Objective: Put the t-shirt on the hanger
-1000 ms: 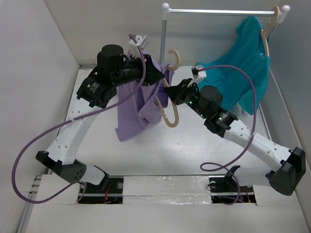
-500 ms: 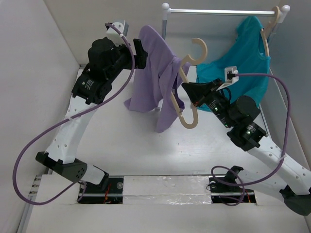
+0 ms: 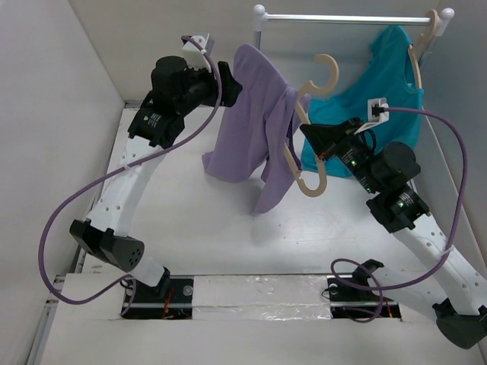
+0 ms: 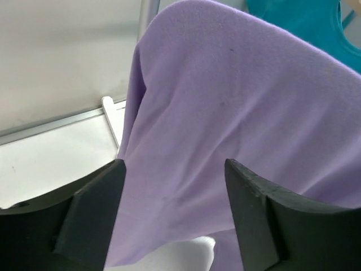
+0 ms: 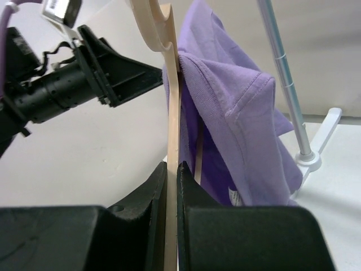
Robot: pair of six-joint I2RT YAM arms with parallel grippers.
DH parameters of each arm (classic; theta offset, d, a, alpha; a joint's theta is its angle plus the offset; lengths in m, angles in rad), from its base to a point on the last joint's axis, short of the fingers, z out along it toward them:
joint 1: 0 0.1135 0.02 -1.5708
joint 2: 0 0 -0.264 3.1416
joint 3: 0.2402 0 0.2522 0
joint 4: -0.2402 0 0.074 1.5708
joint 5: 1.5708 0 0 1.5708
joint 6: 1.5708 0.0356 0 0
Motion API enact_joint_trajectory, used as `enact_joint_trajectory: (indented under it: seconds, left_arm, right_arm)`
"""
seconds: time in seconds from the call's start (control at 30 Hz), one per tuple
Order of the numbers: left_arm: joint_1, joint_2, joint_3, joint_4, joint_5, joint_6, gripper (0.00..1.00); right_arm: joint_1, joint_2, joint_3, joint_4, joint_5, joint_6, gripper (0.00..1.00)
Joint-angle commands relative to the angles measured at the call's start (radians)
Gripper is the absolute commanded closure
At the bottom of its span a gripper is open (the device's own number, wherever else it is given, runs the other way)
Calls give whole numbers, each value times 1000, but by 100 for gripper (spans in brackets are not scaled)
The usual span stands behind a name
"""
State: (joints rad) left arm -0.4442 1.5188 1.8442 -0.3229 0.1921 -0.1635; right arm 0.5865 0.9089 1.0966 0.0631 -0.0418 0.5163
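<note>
The lavender t-shirt [image 3: 255,125] hangs draped over one arm of the pale wooden hanger [image 3: 313,182], held in the air in front of the rack. My right gripper [image 3: 310,137] is shut on the hanger's arm; in the right wrist view its fingers [image 5: 172,165] pinch the thin wooden arm [image 5: 172,107], with the t-shirt [image 5: 237,124] behind it. My left gripper [image 3: 227,80] is open at the t-shirt's upper left edge. In the left wrist view its jaws [image 4: 174,164] stand wide apart with the lavender fabric [image 4: 237,107] just beyond them, not gripped.
A teal t-shirt [image 3: 384,99] hangs on another hanger from the rack bar [image 3: 350,18] at the back right. The rack's pole [image 3: 257,42] stands right behind the lavender t-shirt. White walls enclose the table on the left and back.
My right arm has lifted the hanger with the t-shirt up and to the right, toward the rack. My left gripper has let go of the fabric and moved beside it.
</note>
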Motion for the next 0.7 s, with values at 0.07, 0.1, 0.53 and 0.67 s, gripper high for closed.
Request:
enact_joint_trajectory:
  seconds: [0.07, 0.1, 0.53, 0.67]
  left_arm:
    - [9, 47, 41, 65, 122, -10, 31]
    - [9, 49, 26, 70, 125, -7, 31]
    - [29, 99, 26, 119, 234, 41, 50]
    - [29, 164, 68, 134, 302, 39, 72]
  right_arm:
    - [-46, -42, 86, 115, -115, 57, 100]
    - [-57, -45, 92, 112, -122, 62, 100]
    - [-252, -25, 103, 179, -326, 206, 100]
    - [-278, -2, 100, 216, -368, 249, 100]
